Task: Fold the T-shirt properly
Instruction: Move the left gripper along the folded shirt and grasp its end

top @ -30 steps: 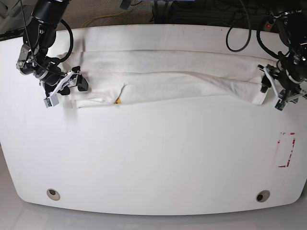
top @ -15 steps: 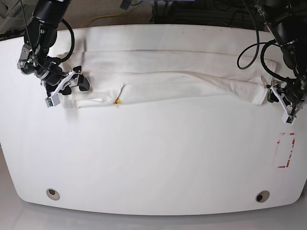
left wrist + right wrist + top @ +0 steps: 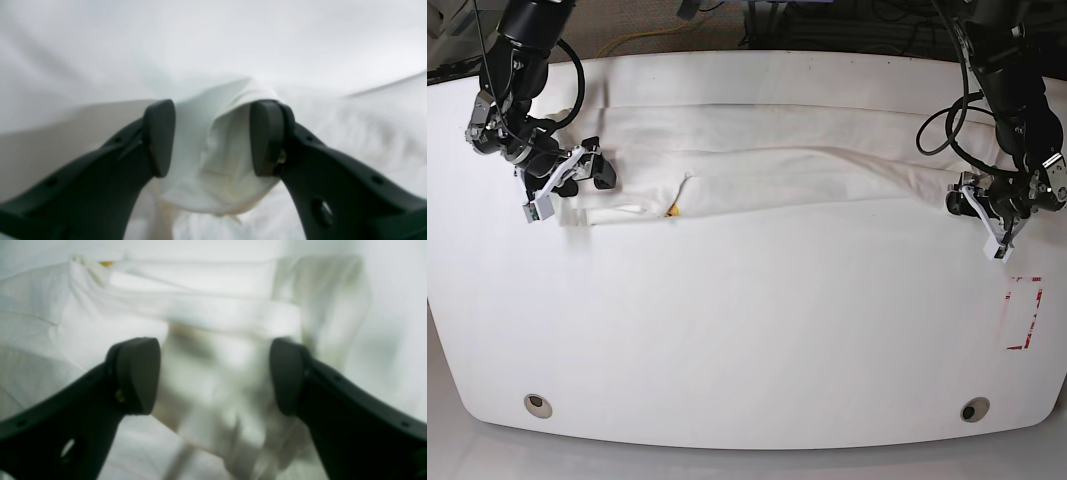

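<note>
The white T-shirt [image 3: 777, 165] lies as a long folded band across the far half of the table, with a small yellow-orange bit of print [image 3: 672, 211] peeking out at its near edge. My left gripper [image 3: 975, 207] sits at the band's right end. In the left wrist view it [image 3: 213, 136] stands open, with a raised hump of T-shirt cloth [image 3: 230, 100] between its fingers. My right gripper [image 3: 577, 182] is at the band's left end. In the right wrist view it [image 3: 215, 376] is wide open and straddles blurred folded cloth [image 3: 217, 316].
The white table [image 3: 747, 330] stretches toward me below the shirt. A red-marked rectangle [image 3: 1024, 312] sits near its right edge. Two round holes [image 3: 538, 405] [image 3: 974, 409] lie near the front edge. Cables [image 3: 642, 40] run behind the table.
My left arm has come down, bringing its gripper lower over the shirt's right end. My right gripper has barely shifted at the left end.
</note>
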Motion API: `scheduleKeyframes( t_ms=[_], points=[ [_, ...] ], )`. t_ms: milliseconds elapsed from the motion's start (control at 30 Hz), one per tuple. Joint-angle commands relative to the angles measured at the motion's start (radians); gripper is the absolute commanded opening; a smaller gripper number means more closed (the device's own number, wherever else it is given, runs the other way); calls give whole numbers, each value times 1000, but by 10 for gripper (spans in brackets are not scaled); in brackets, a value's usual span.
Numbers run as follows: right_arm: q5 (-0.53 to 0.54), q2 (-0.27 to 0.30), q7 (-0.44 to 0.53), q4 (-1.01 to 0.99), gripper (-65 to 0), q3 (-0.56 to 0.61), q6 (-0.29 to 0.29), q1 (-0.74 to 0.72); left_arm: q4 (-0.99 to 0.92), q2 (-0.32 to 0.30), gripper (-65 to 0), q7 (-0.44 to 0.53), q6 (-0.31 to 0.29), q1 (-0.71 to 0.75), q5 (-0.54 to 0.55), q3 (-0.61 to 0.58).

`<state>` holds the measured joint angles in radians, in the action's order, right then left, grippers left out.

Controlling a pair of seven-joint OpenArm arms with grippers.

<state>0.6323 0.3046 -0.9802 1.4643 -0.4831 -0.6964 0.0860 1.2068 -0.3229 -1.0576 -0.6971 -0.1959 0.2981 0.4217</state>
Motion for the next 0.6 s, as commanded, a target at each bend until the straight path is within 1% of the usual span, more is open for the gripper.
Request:
scheduleKeyframes(
  t_ms=[0,67,100,167,267,367,567],
  points=[
    [18,12,17,19,-157,-6,-2,-13,5,-18,-326,15,-1,-38,11,-39],
    [18,12,17,19,-157,-6,-2,-12,6,-18,-356,15,-1,-41,11,-57],
    [18,12,17,19,-157,-6,-2,-4,6,-18,-396,15,-1,-43,11,-65],
    [19,11,17,19,-157,-6,-2,5,6,-18,-514,15,-1,-43,11,-68],
    [19,11,17,19,-157,-6,-2,11,11,-18,-629,15,-1,-44,11,-76],
    [18,11,17,19,-157,-6,-2,14,35,-25,-636,15,-1,-46,14,-74],
    [18,11,17,19,-157,-6,-2,14,244,-25,-637,15,-1,-27,11,-74]
  ],
)
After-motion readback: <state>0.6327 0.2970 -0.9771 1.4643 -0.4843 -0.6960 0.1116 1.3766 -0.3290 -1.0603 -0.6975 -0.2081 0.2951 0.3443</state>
